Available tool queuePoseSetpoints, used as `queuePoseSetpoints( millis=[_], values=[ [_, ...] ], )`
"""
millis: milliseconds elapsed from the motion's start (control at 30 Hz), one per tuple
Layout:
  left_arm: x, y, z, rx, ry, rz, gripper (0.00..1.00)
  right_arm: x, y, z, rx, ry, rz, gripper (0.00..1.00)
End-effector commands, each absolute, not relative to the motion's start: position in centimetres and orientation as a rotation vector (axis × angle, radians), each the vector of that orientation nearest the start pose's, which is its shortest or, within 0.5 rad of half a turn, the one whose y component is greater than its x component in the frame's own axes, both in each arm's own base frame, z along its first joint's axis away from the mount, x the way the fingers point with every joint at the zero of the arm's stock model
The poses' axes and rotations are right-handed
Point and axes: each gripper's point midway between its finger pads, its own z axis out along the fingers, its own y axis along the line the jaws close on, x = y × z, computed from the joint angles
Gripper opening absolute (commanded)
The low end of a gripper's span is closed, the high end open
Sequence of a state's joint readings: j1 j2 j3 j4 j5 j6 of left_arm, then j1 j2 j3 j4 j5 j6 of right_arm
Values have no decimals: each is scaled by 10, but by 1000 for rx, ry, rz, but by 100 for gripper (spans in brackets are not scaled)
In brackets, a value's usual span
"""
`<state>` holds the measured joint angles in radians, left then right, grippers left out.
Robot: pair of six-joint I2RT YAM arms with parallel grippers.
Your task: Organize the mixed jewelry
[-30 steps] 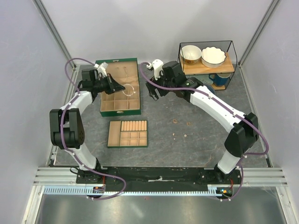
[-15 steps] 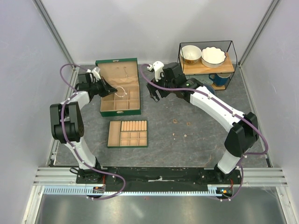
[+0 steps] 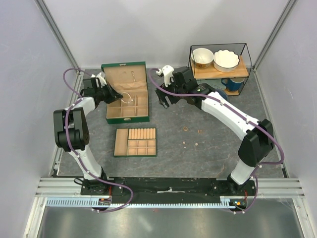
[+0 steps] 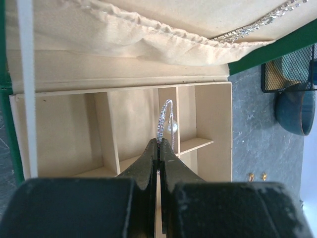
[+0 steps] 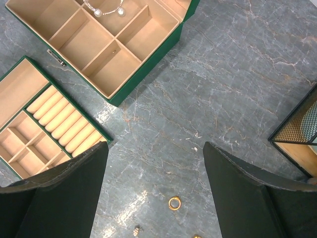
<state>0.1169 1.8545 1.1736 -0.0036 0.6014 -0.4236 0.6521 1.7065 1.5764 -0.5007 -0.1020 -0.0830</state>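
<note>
My left gripper (image 4: 159,144) is shut on the thin silvery bangle (image 4: 163,119), gripping its left edge above the tan compartments of the open green box (image 4: 218,124). A pearl (image 4: 172,127) hangs on the hoop. From above, the left gripper (image 3: 116,95) reaches over the box's left side. My right gripper (image 5: 155,145) hangs open over bare table right of the box. Below it lie a gold ring (image 5: 174,202) and a small stud (image 5: 136,229). Several tiny pieces (image 3: 185,129) dot the table at centre right.
A green tray (image 3: 135,142) with roll cushions and small cells lies in front of the box (image 3: 124,119). A wire shelf (image 3: 220,62) at back right holds two bowls, with a blue mug (image 3: 232,85) under it. A silvery chain (image 4: 257,22) rests in the box lid.
My left gripper has pulled back toward the left over the box, carrying the bangle with it. The right arm has barely moved.
</note>
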Motion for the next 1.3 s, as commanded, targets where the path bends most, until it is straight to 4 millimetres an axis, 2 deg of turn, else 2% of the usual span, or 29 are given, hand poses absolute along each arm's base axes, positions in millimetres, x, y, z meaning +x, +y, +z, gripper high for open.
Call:
queuePoseSetpoints(
  millis=[0,367,700,1067,1267],
  values=[
    [483,-53,105,-324,2188,-800,2,377,308,229,-855,2023,451,86],
    [485,-60,92,-385,2221,-832,2,376,310,225,-864,2028,458,86],
    [492,-68,91,-381,2232,-835,2,376,310,219,-872,2039,463,86],
    [492,-76,79,-381,2288,-828,12,374,310,219,-878,2036,464,86],
    [488,-73,73,-390,2320,-799,18,373,310,219,-881,2037,464,86]
  ],
)
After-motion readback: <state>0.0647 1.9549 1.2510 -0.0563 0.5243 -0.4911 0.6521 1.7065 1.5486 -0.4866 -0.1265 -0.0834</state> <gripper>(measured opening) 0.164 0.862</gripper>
